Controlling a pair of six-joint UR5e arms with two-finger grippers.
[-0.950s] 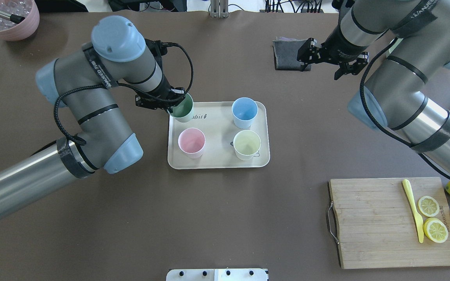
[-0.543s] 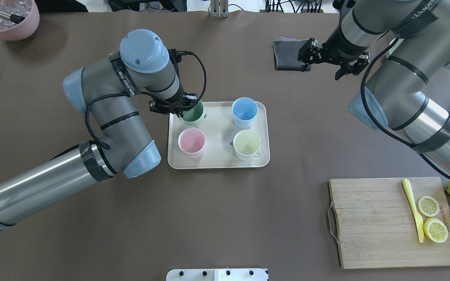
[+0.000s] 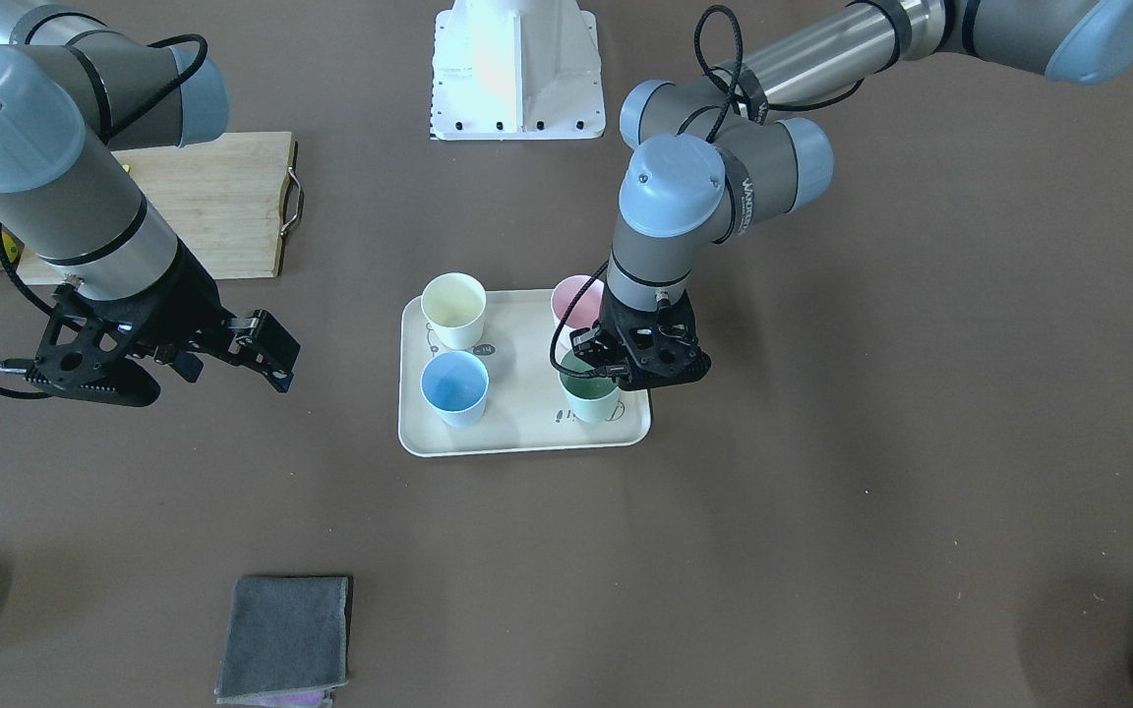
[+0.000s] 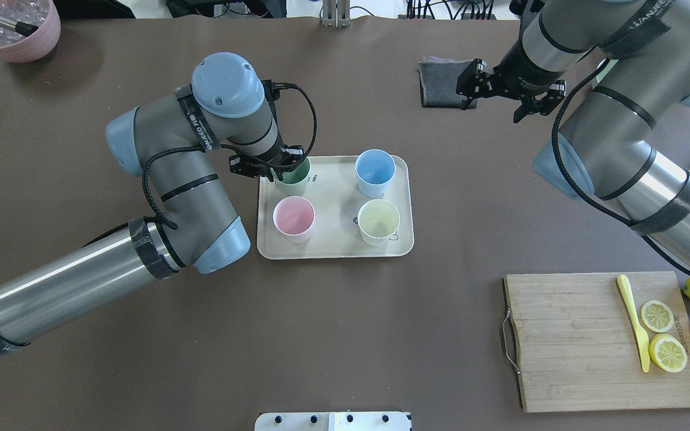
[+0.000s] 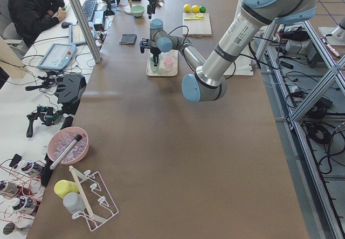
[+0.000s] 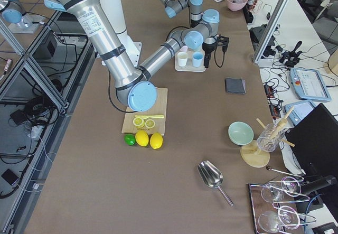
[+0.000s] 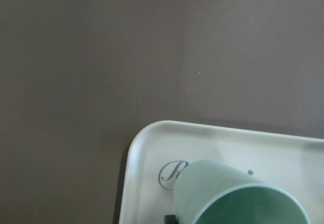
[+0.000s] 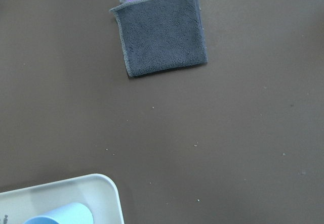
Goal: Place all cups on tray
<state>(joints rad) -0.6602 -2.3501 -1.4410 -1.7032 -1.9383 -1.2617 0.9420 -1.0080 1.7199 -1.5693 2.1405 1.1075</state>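
Note:
The cream tray [image 4: 336, 194] lies mid-table. On it stand the light blue cup [image 4: 375, 172], the pale pink cup [image 4: 294, 218] and the pale yellow cup [image 4: 378, 221]. My left gripper [image 4: 280, 172] is shut on the rim of the mint green cup [image 4: 298, 177] and holds it at the tray's far left corner; I cannot tell if the cup rests on the tray. The left wrist view shows that cup [image 7: 238, 198] over the tray's corner [image 7: 147, 153]. My right gripper [image 4: 504, 96] is open and empty, above the table to the right of the tray.
A grey cloth [image 4: 441, 84] lies beyond the right gripper. A wooden cutting board [image 4: 584, 359] with lemon slices and a yellow knife is at the near right, with lemons beside it. A pink pot [image 4: 12, 30] is at the far left corner.
My left arm has swung right and carried the mint green cup further in over the tray's far left corner. The right arm has hardly moved.

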